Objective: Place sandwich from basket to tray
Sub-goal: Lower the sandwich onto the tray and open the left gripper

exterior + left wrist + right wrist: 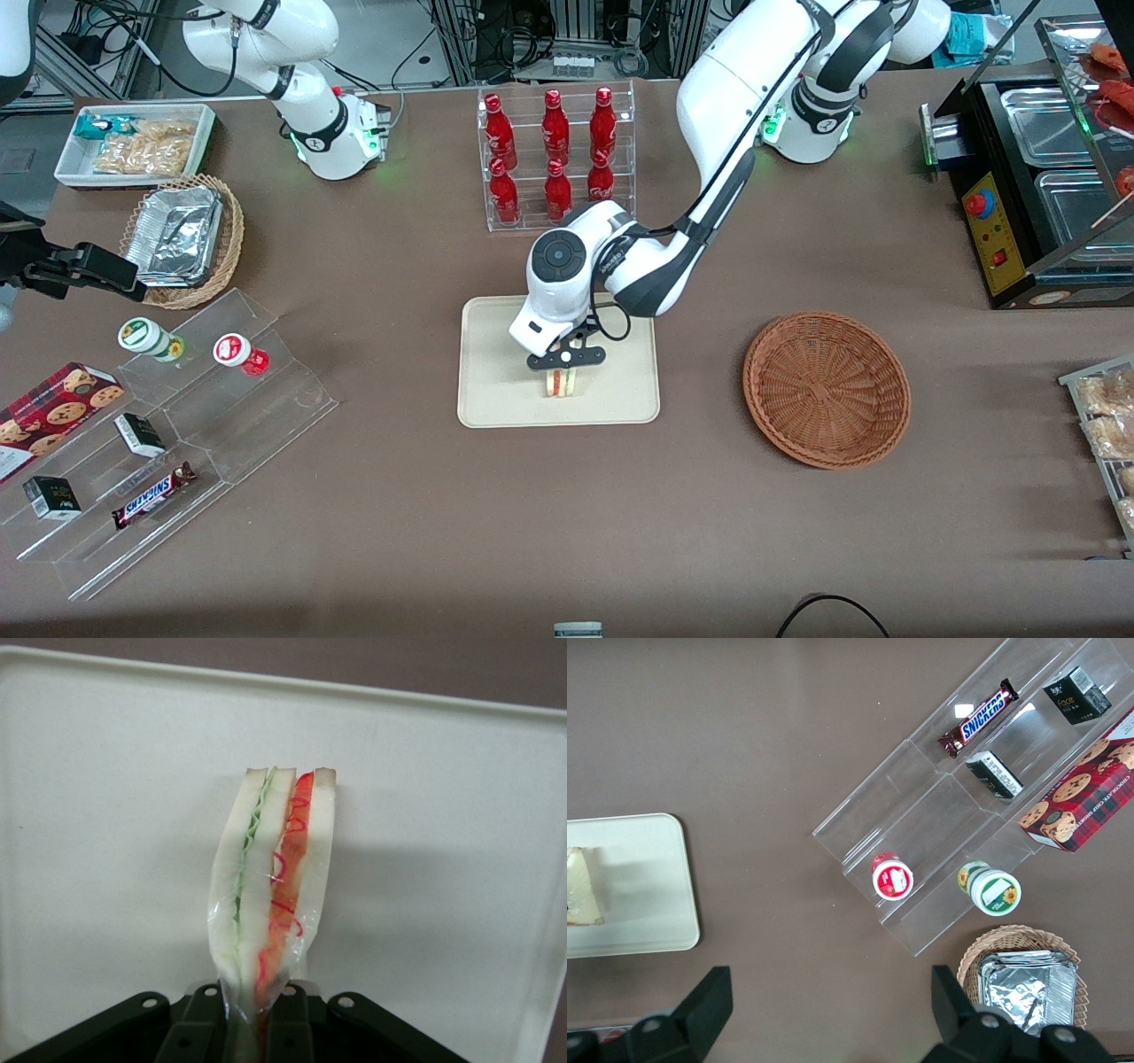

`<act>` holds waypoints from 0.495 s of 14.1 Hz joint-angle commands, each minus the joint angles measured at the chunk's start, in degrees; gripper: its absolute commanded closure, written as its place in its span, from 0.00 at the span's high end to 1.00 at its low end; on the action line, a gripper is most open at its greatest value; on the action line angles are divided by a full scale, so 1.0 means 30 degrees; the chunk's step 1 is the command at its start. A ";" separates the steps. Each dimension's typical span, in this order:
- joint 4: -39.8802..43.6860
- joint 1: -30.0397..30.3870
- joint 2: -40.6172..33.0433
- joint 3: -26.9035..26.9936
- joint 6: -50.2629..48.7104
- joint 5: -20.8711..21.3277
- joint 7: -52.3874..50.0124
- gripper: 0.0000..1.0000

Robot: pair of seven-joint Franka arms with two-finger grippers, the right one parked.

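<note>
While the working arm reaches over the tray (pixel 496 390), its gripper (pixel 562 370) sits directly above the tray's middle and is clenched on the sandwich (pixel 560 382). Seen from the wrist, the sandwich (pixel 275 895) is pinched at one end between the two fingers (pixel 291 1028), with its clear wrap bunched where they grip. Its cut edge shows pale bread with a green layer and a red-orange layer. Whether the sandwich touches the tray (pixel 443 859) or hangs just above it cannot be told; a soft shadow lies on the tray surface beside it. From the parked arm's wrist, a pale wedge of the sandwich (pixel 583 888) shows over the tray (pixel 651 904).

Well apart from the gripper, toward the working arm's end of the worktop (pixel 620 532), the basket (pixel 827 388) holds nothing. Farther from the front camera than the gripper stands a clear rack of red bottles (pixel 555 151).
</note>
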 commanded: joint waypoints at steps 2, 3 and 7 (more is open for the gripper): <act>0.0598 -0.0347 0.0535 0.0275 -0.0076 0.0582 -0.0684 0.18; 0.0627 -0.0347 0.0594 0.0275 -0.0047 0.0553 -0.0684 0.23; 0.0978 -0.0259 0.0537 0.0246 -0.0018 0.0261 -0.1033 1.00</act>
